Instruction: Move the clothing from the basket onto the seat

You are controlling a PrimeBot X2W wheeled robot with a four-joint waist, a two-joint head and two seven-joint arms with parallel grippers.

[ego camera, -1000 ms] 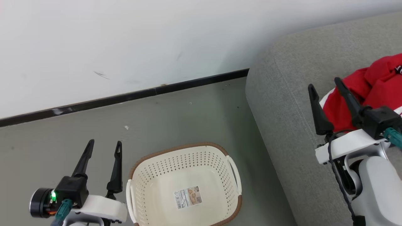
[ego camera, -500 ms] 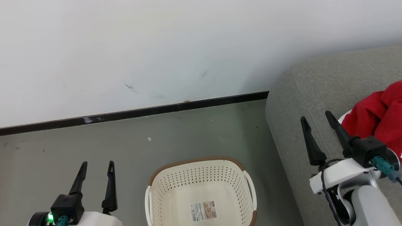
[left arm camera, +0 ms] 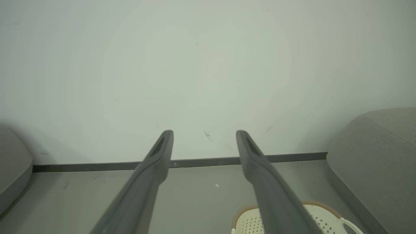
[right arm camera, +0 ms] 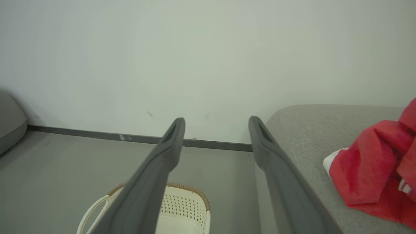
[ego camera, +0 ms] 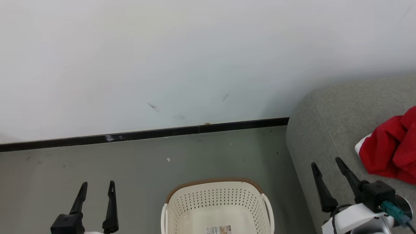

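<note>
A: Whereabouts of the red clothing [ego camera: 388, 152]?

B: Lying bunched on the sofa [ego camera: 328, 110], up on the cushion near its rounded end, with a bit of white trim poking out at the near edge. Nothing red inside the laundry basket [ego camera: 214, 200] down on the floor [ego camera: 195, 156] beside the sofa. Just perforated walls and a label sticker [ego camera: 218, 230] on the bottom.

A: One garment or two?

B: Hard to say. Cut off by the frame edge in both the head view and the right wrist view, so possibly two folded into one heap.

A: And the hands?

B: Spread wide and gripping nothing, both of them. Left hand [ego camera: 98, 183] over the floor, left of the basket and apart from it. Right hand [ego camera: 325, 162] by the sofa's rounded end, near the heap but not touching it.

A: Handling, supposing a tidy-up?

B: Probably light, limp and floppy. Likely to sag from any single pinch and trail a sleeve, with no risk of breakage. Perhaps a little slick, going by the sheen. So pinch deep into a thick fold on top of the bunch rather than the thin white hem. Avoid nipping the sofa's weave underneath. Lift clear before shifting sideways, then lower flat.

A: Anything left of the task?

B: Seemingly all of it, judging by the bare basket.
</note>
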